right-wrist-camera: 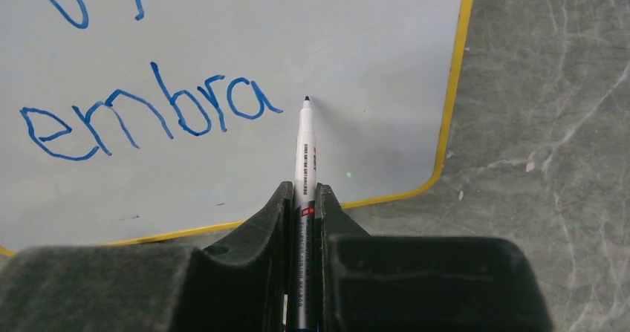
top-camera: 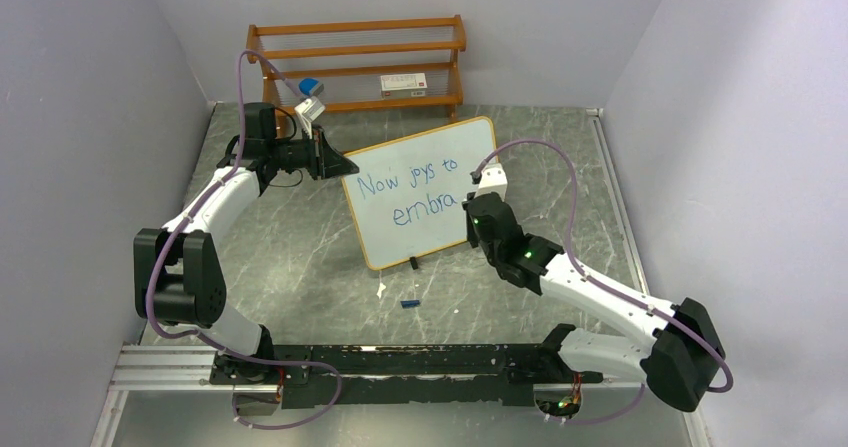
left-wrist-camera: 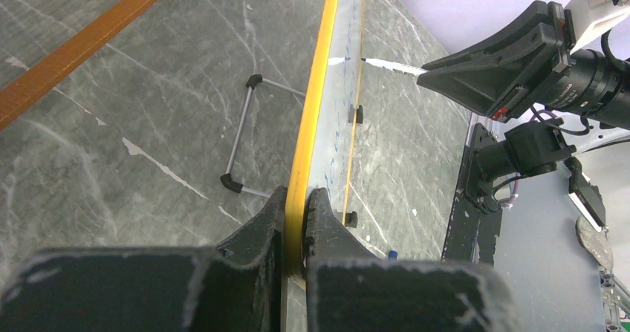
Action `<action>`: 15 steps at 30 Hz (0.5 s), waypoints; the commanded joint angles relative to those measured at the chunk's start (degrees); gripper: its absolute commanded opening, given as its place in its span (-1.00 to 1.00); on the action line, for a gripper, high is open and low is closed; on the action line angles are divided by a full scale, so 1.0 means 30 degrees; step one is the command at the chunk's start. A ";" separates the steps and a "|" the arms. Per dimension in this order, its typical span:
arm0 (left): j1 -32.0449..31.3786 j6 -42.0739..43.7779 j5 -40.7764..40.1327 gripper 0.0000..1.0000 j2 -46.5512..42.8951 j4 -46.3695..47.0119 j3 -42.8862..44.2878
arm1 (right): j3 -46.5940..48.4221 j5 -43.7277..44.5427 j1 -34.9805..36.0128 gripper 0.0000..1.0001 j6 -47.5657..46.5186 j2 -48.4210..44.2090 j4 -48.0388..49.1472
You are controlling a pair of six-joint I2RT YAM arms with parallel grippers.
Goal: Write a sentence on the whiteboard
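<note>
The whiteboard (top-camera: pixel 425 192) stands tilted on the table, with an orange frame and black feet. Blue lettering (top-camera: pixel 420 197) on it reads "Now joys to" and below it "embra" (right-wrist-camera: pixel 148 116). My left gripper (top-camera: pixel 338 160) is shut on the board's left edge; in the left wrist view the yellow frame (left-wrist-camera: pixel 308 124) sits between my left gripper's (left-wrist-camera: pixel 299 207) jaws. My right gripper (right-wrist-camera: pixel 303 194) is shut on a white marker (right-wrist-camera: pixel 304 150). Its tip is at the board just right of the last "a". In the top view my right gripper (top-camera: pixel 475 202) is at the board's right part.
A brown wooden shelf rack (top-camera: pixel 360 62) stands at the back with a white label and a blue-white object (top-camera: pixel 310 87) beside it. A blue marker cap (top-camera: pixel 408 303) lies on the table in front of the board. The board's wire stand (left-wrist-camera: pixel 241 142) shows behind it.
</note>
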 commanded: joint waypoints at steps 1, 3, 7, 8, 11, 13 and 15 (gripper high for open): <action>-0.1025 0.3111 -0.4599 -0.90 0.1487 -0.2243 -0.1042 | -0.0118 -0.0128 -0.0415 -1.00 -0.0258 -0.0391 0.0761; -0.1025 0.3111 -0.4597 -0.90 0.1469 -0.2240 -0.1033 | -0.0134 -0.0332 -0.0531 -1.00 -0.0327 -0.0341 0.0870; -0.1025 0.3124 -0.4600 -0.90 0.1481 -0.2250 -0.1020 | -0.0116 -0.0640 -0.0607 -1.00 -0.0441 -0.0233 0.1062; -0.1025 0.3115 -0.4614 -0.90 0.1509 -0.2242 -0.1018 | -0.0107 -0.0691 -0.0619 -1.00 -0.0472 -0.0223 0.1066; -0.1025 0.3111 -0.4600 -0.90 0.1517 -0.2257 -0.1022 | -0.0123 -0.0814 -0.0662 -1.00 -0.0509 -0.0142 0.1096; -0.1025 0.3111 -0.4614 -0.90 0.1481 -0.2229 -0.1040 | -0.0130 -0.0895 -0.0678 -1.00 -0.0519 -0.0192 0.1085; -0.1029 0.3103 -0.4605 -0.90 0.1487 -0.2237 -0.1022 | -0.0144 -0.0985 -0.0673 -1.00 -0.0590 -0.0229 0.1145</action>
